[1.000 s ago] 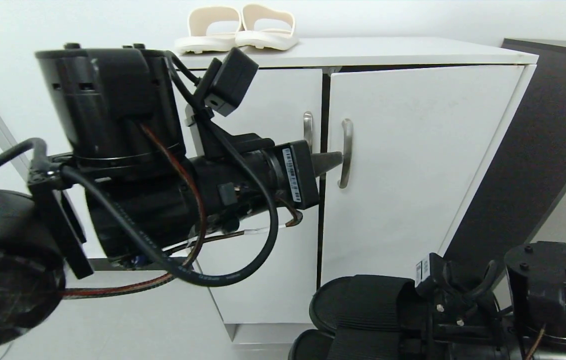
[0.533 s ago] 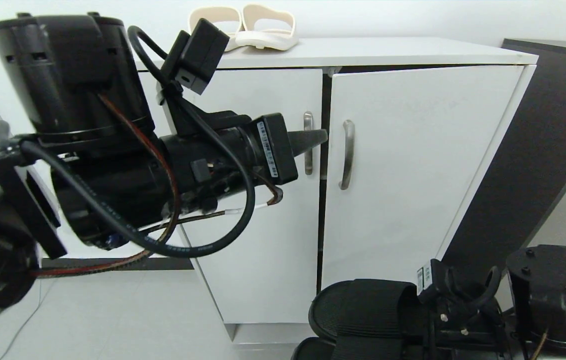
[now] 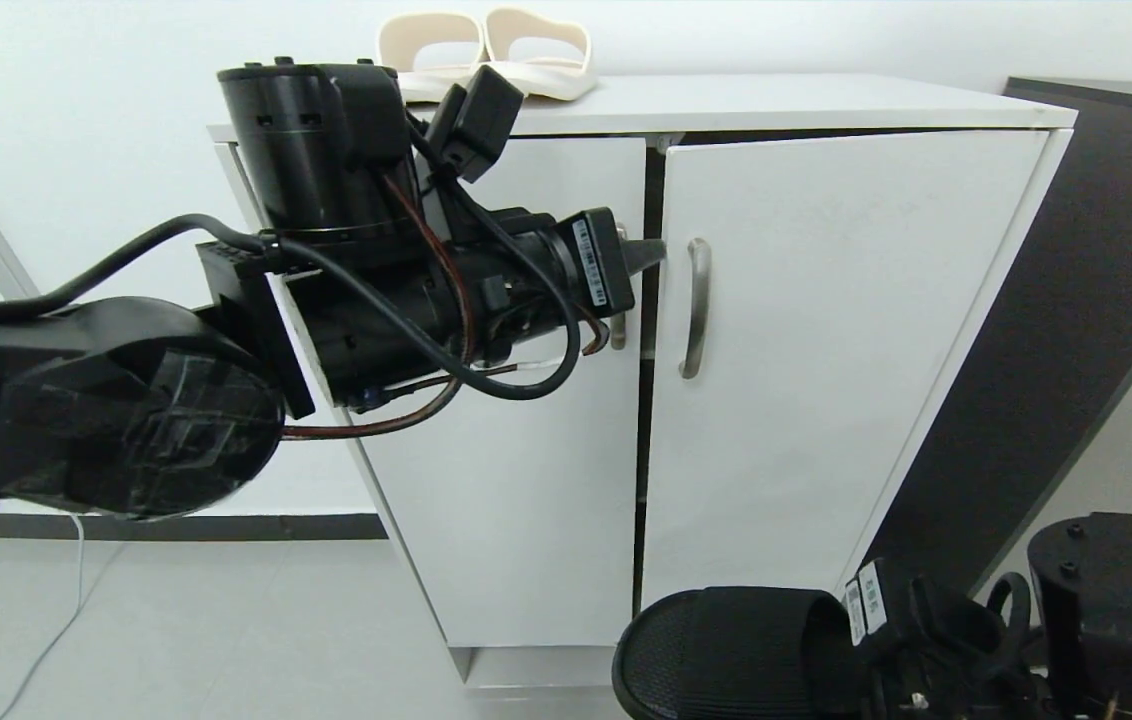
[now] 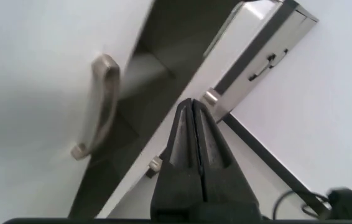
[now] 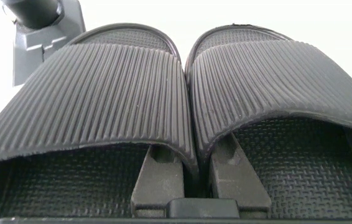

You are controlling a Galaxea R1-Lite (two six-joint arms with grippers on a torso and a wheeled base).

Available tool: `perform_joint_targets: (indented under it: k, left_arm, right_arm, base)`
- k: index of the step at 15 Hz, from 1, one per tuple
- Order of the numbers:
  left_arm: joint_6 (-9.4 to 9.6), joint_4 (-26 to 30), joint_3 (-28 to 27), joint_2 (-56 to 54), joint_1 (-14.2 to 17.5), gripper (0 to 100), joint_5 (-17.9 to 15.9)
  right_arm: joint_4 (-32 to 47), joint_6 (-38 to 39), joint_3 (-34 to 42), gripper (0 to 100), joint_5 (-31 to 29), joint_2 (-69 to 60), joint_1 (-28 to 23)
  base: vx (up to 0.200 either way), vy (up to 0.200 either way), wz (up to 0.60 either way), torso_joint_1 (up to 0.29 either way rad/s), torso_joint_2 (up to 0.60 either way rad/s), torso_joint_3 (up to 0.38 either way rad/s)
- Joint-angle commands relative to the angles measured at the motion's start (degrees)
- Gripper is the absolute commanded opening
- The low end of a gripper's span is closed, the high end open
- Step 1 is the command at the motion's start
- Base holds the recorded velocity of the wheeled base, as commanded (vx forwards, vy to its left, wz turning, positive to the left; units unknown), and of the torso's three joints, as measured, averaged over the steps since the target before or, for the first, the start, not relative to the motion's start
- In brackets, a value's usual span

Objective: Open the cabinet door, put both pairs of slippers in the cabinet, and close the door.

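The white cabinet has two doors with a dark gap between them; each carries a metal handle. My left gripper is shut, its tip at the left door's handle, whose two ends show on either side of the fingers. The right door's handle stands free beside it. A cream pair of slippers lies on the cabinet top. Low at the front right, my right gripper is shut on the black pair of slippers, pinching their inner walls together.
A dark panel leans along the cabinet's right side. A white wall with a dark skirting strip runs to the left, with light floor in front of the cabinet.
My left gripper has moved from the right door's handle over to the left door's handle, the arm stretching farther toward the cabinet. The black slippers sit slightly lower in view.
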Motion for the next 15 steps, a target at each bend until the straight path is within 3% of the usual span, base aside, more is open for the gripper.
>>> perform_joint_targets:
  k: [1,13,14,15]
  left_arm:
    - [-0.05,0.0,-1.1,2.2,0.2,0,0.0]
    - [0.04,0.0,2.3,-0.6,1.0,0,0.2]
    - [0.21,0.0,2.9,-0.4,1.0,100,0.2]
    - [0.13,0.0,3.0,-0.3,1.0,100,0.0]
  right_arm:
    - [0.0,-0.1,0.5,0,-0.1,-0.3,0.2]
    - [0.0,-0.2,0.8,0,-0.1,0.0,0.4]
    - [0.0,-0.2,0.8,0,-0.1,0.0,0.4]
    - [0.0,-0.3,0.9,0,-0.1,0.0,0.4]
  base:
    - [0.0,0.0,0.0,0.0,0.0,0.0]
    - [0.0,0.0,0.0,0.0,0.0,0.0]
    - [0.0,0.0,0.0,0.0,0.0,0.0]
    - [0.0,0.0,0.0,0.0,0.0,0.0]
